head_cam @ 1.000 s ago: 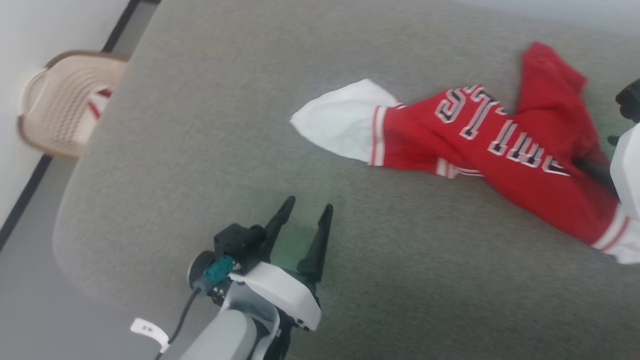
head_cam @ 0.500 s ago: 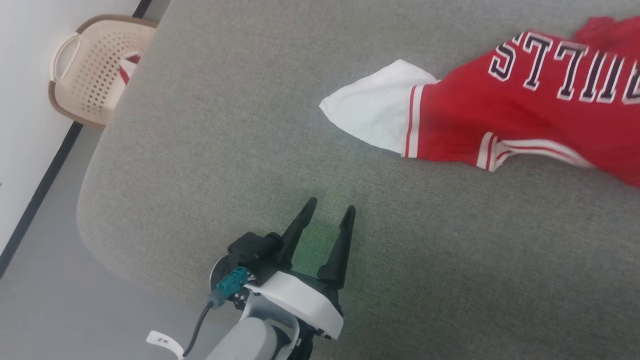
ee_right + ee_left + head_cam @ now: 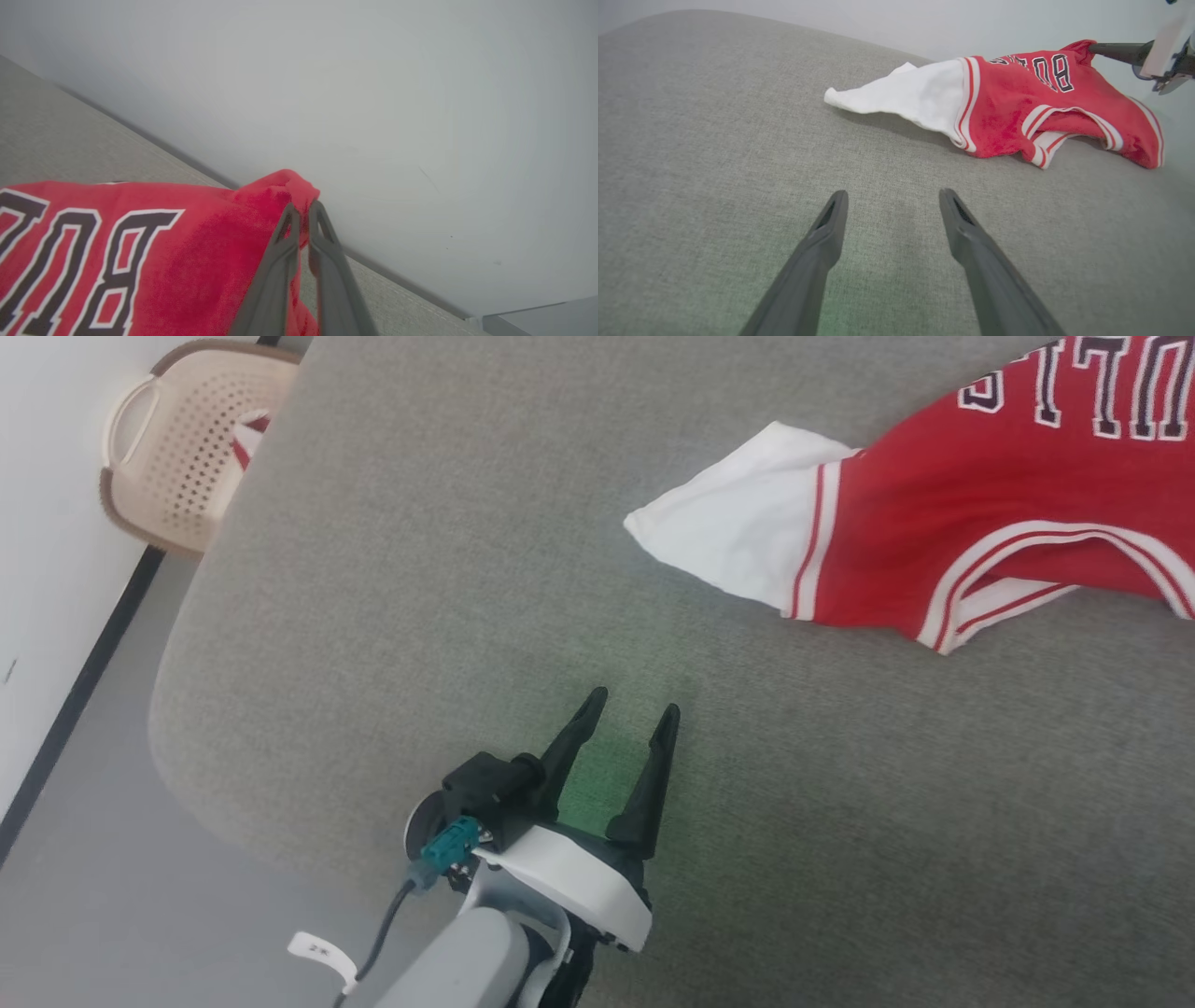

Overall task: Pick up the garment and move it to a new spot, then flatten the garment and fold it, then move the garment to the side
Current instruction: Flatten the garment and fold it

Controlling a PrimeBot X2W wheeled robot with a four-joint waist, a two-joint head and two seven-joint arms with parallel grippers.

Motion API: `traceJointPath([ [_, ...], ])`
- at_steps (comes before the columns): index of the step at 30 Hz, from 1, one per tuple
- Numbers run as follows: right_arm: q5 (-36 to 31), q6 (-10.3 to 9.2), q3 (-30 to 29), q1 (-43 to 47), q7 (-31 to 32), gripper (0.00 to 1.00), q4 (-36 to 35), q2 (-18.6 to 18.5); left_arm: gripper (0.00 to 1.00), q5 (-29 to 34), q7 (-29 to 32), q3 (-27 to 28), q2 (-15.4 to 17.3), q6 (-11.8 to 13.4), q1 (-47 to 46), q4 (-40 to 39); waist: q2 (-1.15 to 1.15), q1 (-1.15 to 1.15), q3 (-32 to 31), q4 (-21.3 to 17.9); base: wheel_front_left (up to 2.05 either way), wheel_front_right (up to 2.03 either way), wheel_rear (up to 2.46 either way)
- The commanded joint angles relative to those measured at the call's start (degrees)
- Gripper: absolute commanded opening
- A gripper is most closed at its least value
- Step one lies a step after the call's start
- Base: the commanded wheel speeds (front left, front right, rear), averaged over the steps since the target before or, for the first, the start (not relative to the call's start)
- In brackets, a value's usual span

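Observation:
The garment (image 3: 943, 541), a red jersey with a white sleeve and black lettering, lies stretched across the far right of the grey cushion (image 3: 448, 579). In the right wrist view my right gripper (image 3: 302, 208) is shut on a bunched red edge of the garment (image 3: 140, 261), lifting it off the surface. The left wrist view shows the garment (image 3: 1008, 107) raised at its far end by my right gripper (image 3: 1092, 46). My left gripper (image 3: 635, 705) hovers open over bare cushion, well short of the white sleeve (image 3: 738, 537), with nothing between its fingers (image 3: 831, 224).
A beige perforated laundry basket (image 3: 177, 457) with a bit of red-and-white cloth in it stands on the floor past the cushion's left edge. A white wall with a black baseboard (image 3: 84, 681) runs along the left. Bare cushion lies around the left gripper.
The head camera has shifted, sliding the scene. My right gripper has shut on the garment's red edge and raised it, so the jersey now hangs stretched out. The left gripper has stayed open.

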Motion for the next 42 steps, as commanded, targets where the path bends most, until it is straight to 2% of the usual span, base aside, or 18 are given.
traceJointPath([
  [1, 0.6, -0.08, -0.4, 0.8, -1.4, 1.0, 0.8, 0.2, 1.0, 0.3, -0.3, 0.1, 0.4, -0.3, -1.1, 0.2, 0.0, 0.0, -0.7, -0.8, 0.0, 0.0, 0.0],
  [5, 2.3, -0.07, -0.3, 3.6, -6.2, 1.0, -0.4, 2.2, 1.0, 1.0, 0.2, 0.8, 2.4, -0.3, -1.7, 0.4, 0.0, 0.0, -3.1, -3.3, 0.0, 0.0, 0.0],
  [10, 6.6, -0.07, -0.3, 9.1, -11.2, 1.0, -6.4, 1.3, 1.0, 3.4, 3.8, 0.1, 7.2, -1.5, -5.3, -1.5, 0.0, 0.0, -6.6, -7.3, 0.0, 0.0, 0.0],
  [11, 7.5, -0.07, -0.8, 10.4, -11.8, 1.0, -8.1, 0.8, 1.0, 3.9, 5.1, -0.5, 8.3, -2.3, -6.4, -1.8, 0.0, 0.0, -7.2, -8.2, 0.0, 0.0, 0.0],
  [12, 9.8, -0.06, -1.9, 13.9, -12.6, 1.0, -12.6, -0.3, 1.0, 5.6, 8.1, -1.6, 10.9, -4.4, -9.7, -2.4, 0.0, 0.0, -8.4, -10.0, 0.0, 0.0, 0.0],
  [16, 11.2, -0.07, -7.8, 21.4, -13.0, 1.0, -22.7, -2.4, 1.0, 6.5, 15.1, -3.9, 14.6, -9.8, -17.4, -2.4, 0.0, 0.0, -9.0, -15.0, 0.0, 0.0, 0.0],
  [18, 10.7, -0.07, -12.9, 27.0, -12.9, 1.0, -27.8, -2.0, 1.0, 4.9, 19.2, -5.7, 15.2, -11.8, -21.6, -1.0, 0.0, 0.0, -8.8, -17.7, 0.0, 0.0, 0.0],
  [21, 8.8, -0.06, -21.0, 34.8, -12.9, 1.0, -33.7, -0.5, 1.0, 1.0, 25.7, -9.5, 15.5, -13.1, -28.6, 2.2, 0.0, 0.0, -7.5, -21.7, 0.0, 0.0, 0.0],
  [25, 6.1, -0.05, -29.9, 43.3, -12.9, 1.0, -39.9, 2.8, 1.0, -6.1, 32.8, -18.0, 16.2, -13.1, -38.6, 6.3, 0.0, 0.0, -5.3, -26.3, 0.0, 0.0, 0.0],
  [29, 3.7, -0.04, -35.9, 48.4, -12.9, 1.0, -44.6, 6.1, 1.0, -14.6, 38.2, -25.1, 16.3, -13.1, -47.7, 10.5, 0.0, 0.0, -3.1, -29.9, 0.0, 0.0, 0.0],
  [31, 2.9, -0.04, -37.7, 49.8, -12.9, 1.0, -46.1, 7.6, 1.0, -18.1, 39.7, -28.8, 15.8, -13.1, -50.5, 12.5, 0.0, 0.0, -2.1, -31.3, 0.0, 0.0, 0.0],
  [36, 1.8, -0.04, -39.3, 50.6, -12.9, 1.0, -48.8, 10.6, 1.0, -22.5, 40.3, -36.3, 15.3, -13.1, -56.9, 18.5, 0.0, 0.0, 0.3, -34.4, 0.0, 0.0, 0.0],
  [42, 1.4, -0.04, -38.7, 49.4, -12.9, 1.0, -50.0, 12.6, 1.0, -21.2, 38.4, -39.5, 15.3, -13.2, -60.0, 25.1, 0.0, 0.0, 2.3, -36.9, 0.0, 0.0, 0.0],
])
